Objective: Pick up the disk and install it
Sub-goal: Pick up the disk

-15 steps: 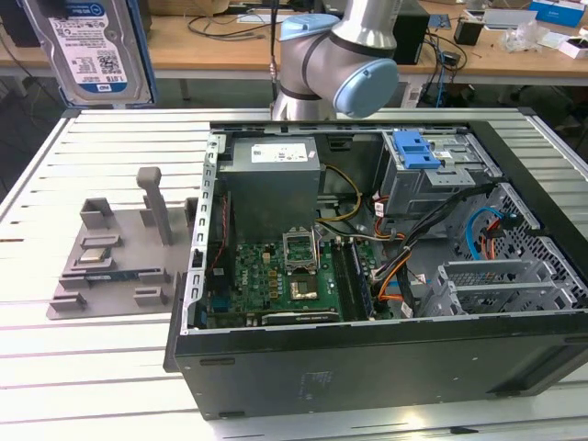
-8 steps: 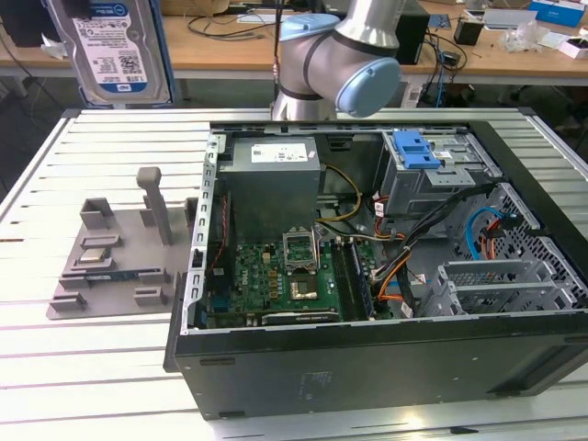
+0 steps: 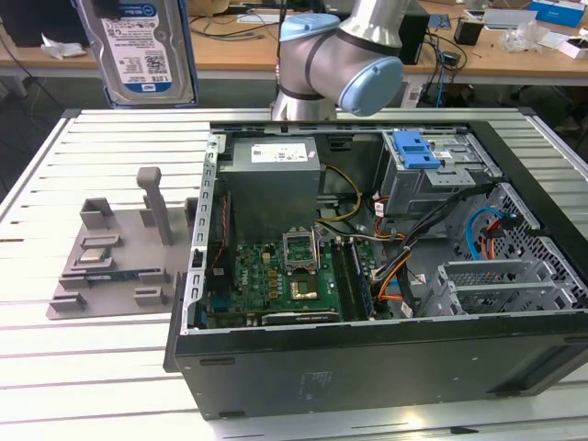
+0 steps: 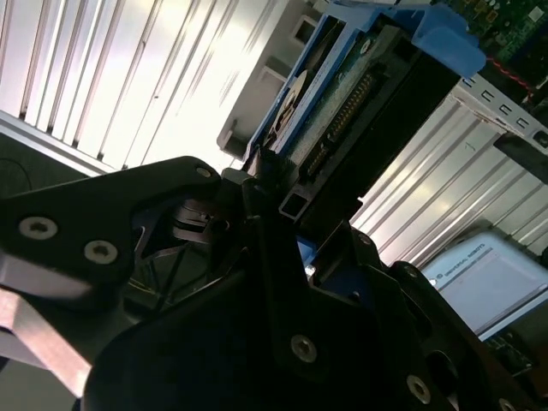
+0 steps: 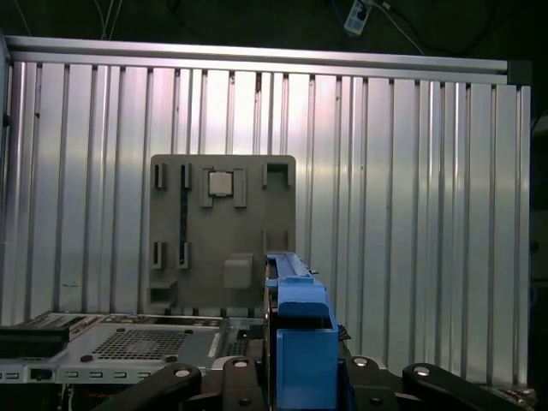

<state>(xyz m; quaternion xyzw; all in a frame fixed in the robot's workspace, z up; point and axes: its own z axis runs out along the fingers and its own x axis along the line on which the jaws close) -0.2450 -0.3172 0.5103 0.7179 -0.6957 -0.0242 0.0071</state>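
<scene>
The disk (image 3: 138,48) hangs upright high above the table at the exterior view's left, its white label with the blue stripe facing the camera and blue rails along its sides. In the second wrist view my gripper (image 4: 276,195) is shut on the disk (image 4: 351,94), black fingers clamped on one end, with the connector edge and a blue rail showing. The first wrist view looks down the disk's blue rail (image 5: 301,330), which stands between the fingers of the gripper (image 5: 304,372). Below it lie the slatted table and the grey fixture.
An open computer case (image 3: 367,354) lies on the slatted table, with a grey power supply (image 3: 273,175), a motherboard (image 3: 276,285) and a blue bracket on a metal cage (image 3: 418,147) inside. A grey fixture plate (image 3: 119,262) holding small parts sits to its left.
</scene>
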